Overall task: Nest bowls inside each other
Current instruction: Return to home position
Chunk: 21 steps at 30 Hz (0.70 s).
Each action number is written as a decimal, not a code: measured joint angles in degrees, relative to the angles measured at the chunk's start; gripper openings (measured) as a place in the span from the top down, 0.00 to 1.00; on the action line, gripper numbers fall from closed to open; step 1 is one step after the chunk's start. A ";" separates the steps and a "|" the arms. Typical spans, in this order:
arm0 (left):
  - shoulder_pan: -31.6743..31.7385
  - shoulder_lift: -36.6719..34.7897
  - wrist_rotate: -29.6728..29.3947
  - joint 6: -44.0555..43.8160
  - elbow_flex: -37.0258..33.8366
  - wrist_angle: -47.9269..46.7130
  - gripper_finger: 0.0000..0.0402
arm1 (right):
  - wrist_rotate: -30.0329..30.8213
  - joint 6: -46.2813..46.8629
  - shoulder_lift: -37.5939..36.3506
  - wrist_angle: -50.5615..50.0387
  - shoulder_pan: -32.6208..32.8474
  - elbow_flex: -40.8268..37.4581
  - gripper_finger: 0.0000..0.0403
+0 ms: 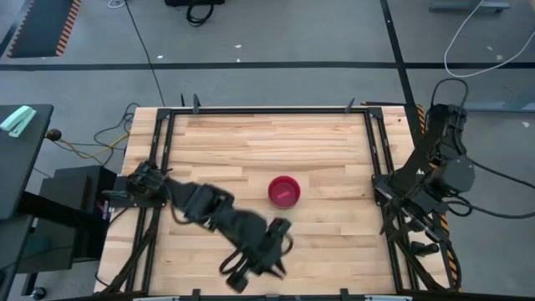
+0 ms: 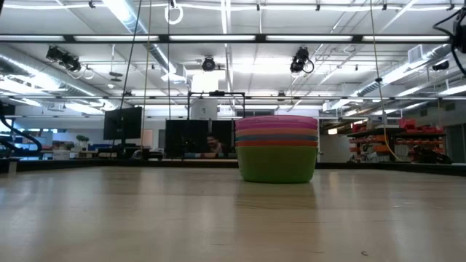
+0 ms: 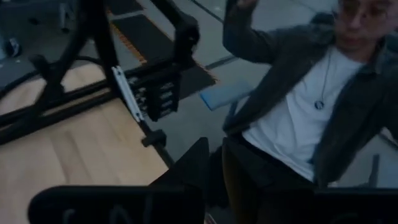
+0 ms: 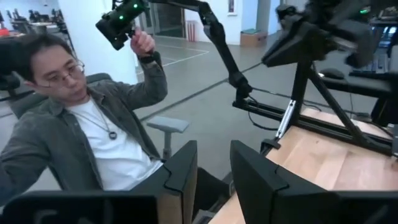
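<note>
Wooden table (image 1: 251,142) holds nested bowls (image 1: 284,192), left pincer (image 1: 236,278) nearby.

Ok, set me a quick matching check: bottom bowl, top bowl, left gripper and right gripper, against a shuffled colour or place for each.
Things:
1. bottom bowl
2. top bowl
3. left gripper
4. right gripper

Colour or place:
A. by the right edge of the table
B. green
C. near the table's front edge, at the bottom of the high view
D. pink

Pairs: 1-B, 2-D, 3-C, 4-A.
</note>
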 joint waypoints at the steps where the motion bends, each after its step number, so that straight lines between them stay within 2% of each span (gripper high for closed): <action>1: -1.09 0.00 -0.60 0.07 -0.04 -0.45 0.87 | 1.19 0.03 -0.09 0.82 0.84 -0.64 0.74; 7: -6.29 -0.18 -6.26 -0.57 -2.24 0.59 0.86 | 2.58 0.43 -2.41 11.44 4.46 -10.08 0.74; 13: -8.84 -0.23 -11.64 -2.21 -6.27 2.19 0.85 | 2.58 1.09 -7.10 18.46 6.76 -17.31 0.74; 17: -9.87 -1.55 -12.97 -2.30 -11.53 7.65 0.86 | 2.58 1.11 -9.64 18.85 7.18 -19.27 0.74; 21: -10.11 -4.81 -12.98 -3.43 -20.14 14.79 0.87 | 2.59 1.11 -10.86 18.92 7.16 -20.32 0.74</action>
